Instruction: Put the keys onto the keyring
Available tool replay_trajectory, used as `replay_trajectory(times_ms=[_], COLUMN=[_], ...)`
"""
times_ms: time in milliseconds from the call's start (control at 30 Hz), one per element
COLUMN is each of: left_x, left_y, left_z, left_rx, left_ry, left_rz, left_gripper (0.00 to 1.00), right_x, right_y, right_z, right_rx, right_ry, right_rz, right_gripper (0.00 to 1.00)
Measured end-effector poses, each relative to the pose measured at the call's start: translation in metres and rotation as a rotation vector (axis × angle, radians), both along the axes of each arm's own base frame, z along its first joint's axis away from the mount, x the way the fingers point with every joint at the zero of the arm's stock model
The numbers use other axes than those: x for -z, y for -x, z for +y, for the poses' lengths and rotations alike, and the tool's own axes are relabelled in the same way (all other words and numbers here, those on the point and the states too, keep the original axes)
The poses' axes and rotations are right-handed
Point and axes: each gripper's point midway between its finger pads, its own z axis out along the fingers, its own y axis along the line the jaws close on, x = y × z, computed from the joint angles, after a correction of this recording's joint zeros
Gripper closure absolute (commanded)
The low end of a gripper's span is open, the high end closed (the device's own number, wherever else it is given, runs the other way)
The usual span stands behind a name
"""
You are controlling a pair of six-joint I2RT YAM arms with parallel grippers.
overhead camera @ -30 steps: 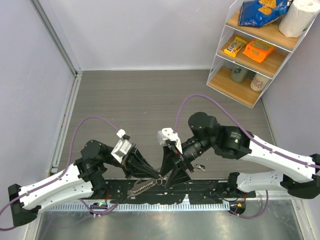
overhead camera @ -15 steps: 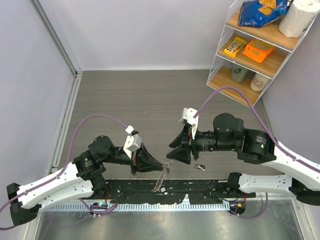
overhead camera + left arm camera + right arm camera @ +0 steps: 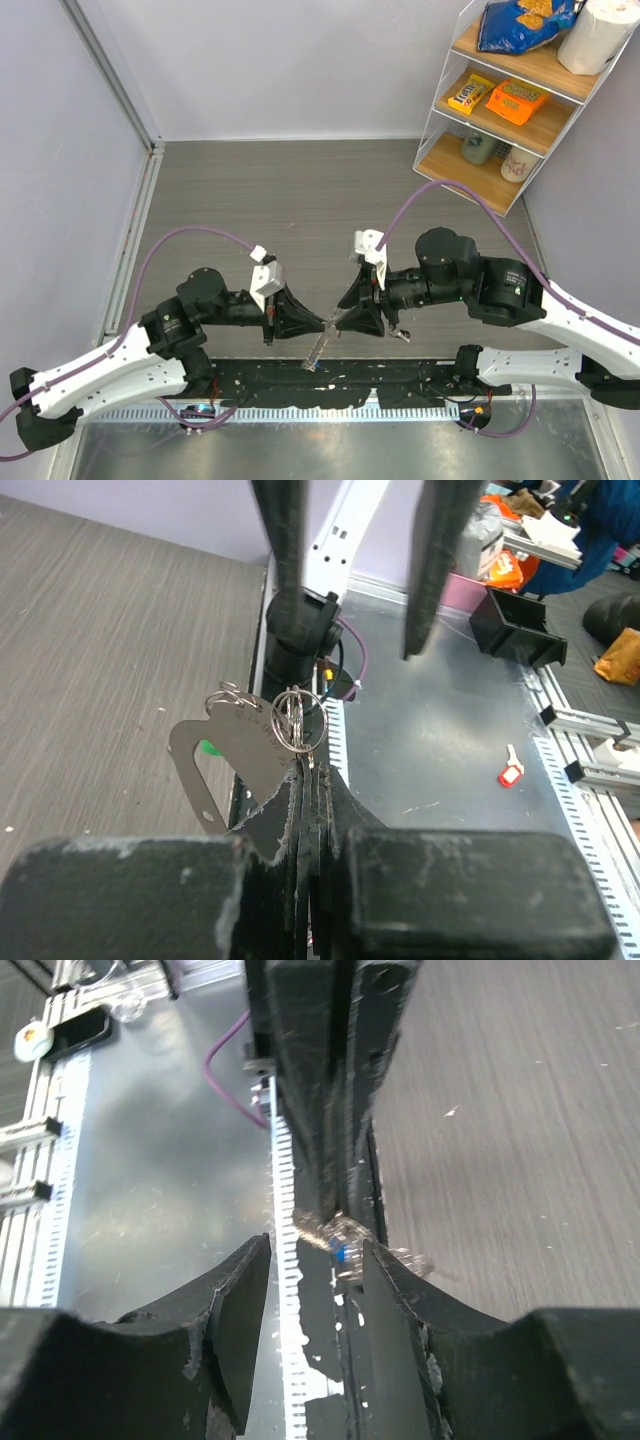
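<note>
In the top view the left arm (image 3: 120,370) comes in from 7 o'clock with its wrist level. The left gripper (image 3: 322,322) points to 3 o'clock, fingers pressed together on the keyring (image 3: 240,750). The right arm (image 3: 560,320) comes in from 4 o'clock. The right gripper (image 3: 346,316) points to 9 o'clock, fingers parted, tips just beside the left's.

Robot lab / test cell, not a home. Two robot arms (image 3: 110,372) were bolted to an alum. rail (image 3: 300,412). Plain partition walls (image 3: 290,60) boxed in the work area. A wire shelf (image 3: 510,110) held snack props. The left wrist view showed a steel benchtop (image 3: 450,750) and a black bin (image 3: 520,630).
</note>
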Motion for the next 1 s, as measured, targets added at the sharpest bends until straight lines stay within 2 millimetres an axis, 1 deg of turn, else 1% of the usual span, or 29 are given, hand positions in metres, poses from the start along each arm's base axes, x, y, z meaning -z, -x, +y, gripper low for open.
replay_trajectory(times_ms=[133,233,433,567,733,867,1000], left_x=[-0.006,-0.013,-0.018,-0.022,-0.028,-0.033,-0.037], left_y=[-0.009,-0.020,-0.036,-0.041,-0.042,-0.040,-0.038], left_z=[0.002,0.005,0.012,0.015,0.016,0.019,0.021], left_rx=[-0.061,-0.134,-0.250,-0.291,-0.301,-0.301,-0.297], left_ry=[-0.017,-0.017,-0.009,0.008,0.021,0.038,0.052], left_rz=[0.013,0.019,0.035,0.042,0.052,0.061,0.063], left_gripper=[1.00,1.00,1.00,1.00,1.00,1.00,1.00], right_x=[0.002,0.006,0.004,0.004,0.009,0.005,0.000], right_y=[0.016,0.026,0.039,0.036,0.022,0.011,0.003], right_z=[-0.002,-0.006,-0.005,0.002,0.015,0.021,0.025], right_rx=[-0.097,-0.159,-0.235,-0.237,-0.198,-0.155,-0.130], right_ry=[0.008,0.024,0.012,0.004,0.017,0.000,-0.020], right_rz=[-0.003,-0.006,-0.018,-0.047,-0.092,-0.148,-0.198], right_gripper=[0.53,0.53,0.57,0.56,0.55,0.55,0.55])
